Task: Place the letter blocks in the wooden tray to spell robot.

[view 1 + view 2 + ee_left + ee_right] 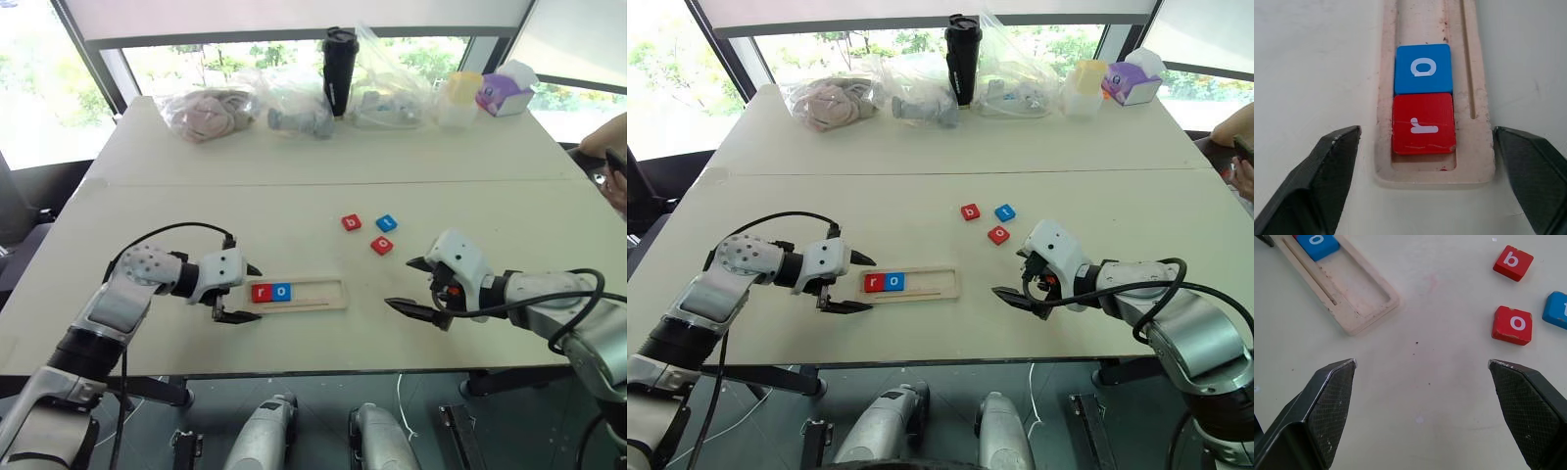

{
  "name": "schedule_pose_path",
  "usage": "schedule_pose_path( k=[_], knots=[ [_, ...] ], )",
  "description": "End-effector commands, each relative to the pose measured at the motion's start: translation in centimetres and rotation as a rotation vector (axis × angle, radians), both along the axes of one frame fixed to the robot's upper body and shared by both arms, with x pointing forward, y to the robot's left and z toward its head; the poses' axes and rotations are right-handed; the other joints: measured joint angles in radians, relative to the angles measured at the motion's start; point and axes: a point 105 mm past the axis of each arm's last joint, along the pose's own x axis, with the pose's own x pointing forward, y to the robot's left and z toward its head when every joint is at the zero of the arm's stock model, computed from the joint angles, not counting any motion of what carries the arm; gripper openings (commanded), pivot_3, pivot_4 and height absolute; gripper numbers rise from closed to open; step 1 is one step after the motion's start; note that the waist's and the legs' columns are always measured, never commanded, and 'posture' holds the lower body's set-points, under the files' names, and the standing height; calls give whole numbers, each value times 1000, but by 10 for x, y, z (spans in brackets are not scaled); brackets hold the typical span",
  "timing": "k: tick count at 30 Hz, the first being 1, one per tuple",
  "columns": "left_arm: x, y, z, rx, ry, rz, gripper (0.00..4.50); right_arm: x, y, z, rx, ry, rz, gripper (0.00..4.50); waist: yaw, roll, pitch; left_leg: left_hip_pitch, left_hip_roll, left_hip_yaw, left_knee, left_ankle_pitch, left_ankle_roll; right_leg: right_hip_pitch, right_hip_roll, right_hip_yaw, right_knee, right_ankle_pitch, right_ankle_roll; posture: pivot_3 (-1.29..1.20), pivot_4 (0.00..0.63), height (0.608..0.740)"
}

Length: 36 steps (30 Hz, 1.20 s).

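From the head camera, the wooden tray [299, 294] lies on the white tabletop [294, 211] with a red r block [262, 292] and a blue o block [281, 291] seated at its left end, touching each other. The left end effector [244, 292] sits just beside that end, fingers spread wide and holding nothing. Well to the right, the right end effector [419, 285] is likewise wide open and empty, below a loose cluster: a red b block [351, 222], a blue t block [386, 222] and a red o block [382, 245].

Seen from the left wrist, the r block and o block lie flush in the tray's slot, the black fingers [1317, 181] straddling the tray end without touching it; three places ahead are bare.

Seen from the right wrist, the open fingers frame bare tabletop, with the red o nearest, the b beyond it and the t at the edge.

The next letter due appears to be b. It would pay to pass over the nearer red o, square the fingers to two opposite sides of the b block, and close only once both straddle it, since the neighbouring blocks lie near enough to be nudged.
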Motion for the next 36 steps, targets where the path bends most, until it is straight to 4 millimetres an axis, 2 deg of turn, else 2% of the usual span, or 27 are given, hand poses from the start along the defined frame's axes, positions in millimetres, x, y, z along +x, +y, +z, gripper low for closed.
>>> schedule_pose_path(
  k=[1, 3, 6, 8, 11, 14, 17, 22, 27, 36],
  knots=[
    [2, -1, 1, -3, -14, 0, 4438, -1, 1, 8, 12, -37, 10, 4500, 1, 0, 0, 0, 0, 0, 0, 0, 0, 0, 0, 0, 0, 0, 0, 0, 150, 740],
    [8, 3, 7, 4, -41, 26, 4438, 2, 1, 10, 34, -47, 3, 4500, 1, 0, 0, 0, 0, 0, 0, 0, 0, 0, 0, 0, 0, 0, 0, 0, 150, 740],
    [7, 17, 35, -11, -48, 64, 4438, 26, -4, 24, 136, -102, -100, 4500, -5, -1, 0, 0, 0, 0, 1, 0, 0, 0, 0, 0, 0, 0, 0, 0, 150, 740],
    [-4, 15, 62, -113, 7, 76, 4438, 43, -4, 31, 206, -111, -157, 4500, -16, -1, 1, 0, 1, 0, 1, 0, 0, -1, 1, 0, 1, 1, -1, 0, 150, 740],
    [-26, 13, 82, -216, 115, 60, 4438, 62, 13, 37, 253, -107, -161, 4500, -26, -1, 1, 0, 1, 0, 0, 0, 0, -2, 1, 0, 1, 1, -1, 0, 150, 740],
    [-38, 20, 84, -248, 170, 105, 4438, 87, 35, 37, 287, -80, -198, 4500, -39, 0, 1, 1, 1, 1, -2, 1, 2, -2, 1, 0, 2, 2, 1, 0, 150, 740],
    [-30, 27, 93, -301, 121, 214, 4438, 115, 55, 32, 270, -51, -266, 4500, -33, 0, 1, 2, 1, 0, -3, 2, 1, -3, 2, 0, 6, 3, 2, 0, 150, 740],
    [-20, 30, 111, -408, 22, 339, 4438, 142, 77, 24, 229, -26, -308, 4500, -23, 0, 1, 3, 0, 0, -1, 3, -2, -6, 2, 0, 11, 3, 2, 0, 150, 740],
    [-19, 35, 116, -450, -27, 424, 4438, 154, 85, 12, 175, -13, -316, 4500, -26, -1, 1, 3, -1, 0, -1, 3, -3, -8, 2, 0, 14, 3, 2, 0, 150, 740],
    [-16, 37, 114, -474, -60, 484, 4438, 161, 88, -4, 133, 14, -339, 4500, -33, 0, 1, 3, 1, 0, -2, 4, -5, -8, 5, 1, 18, 3, 2, 0, 150, 740]
  ],
)
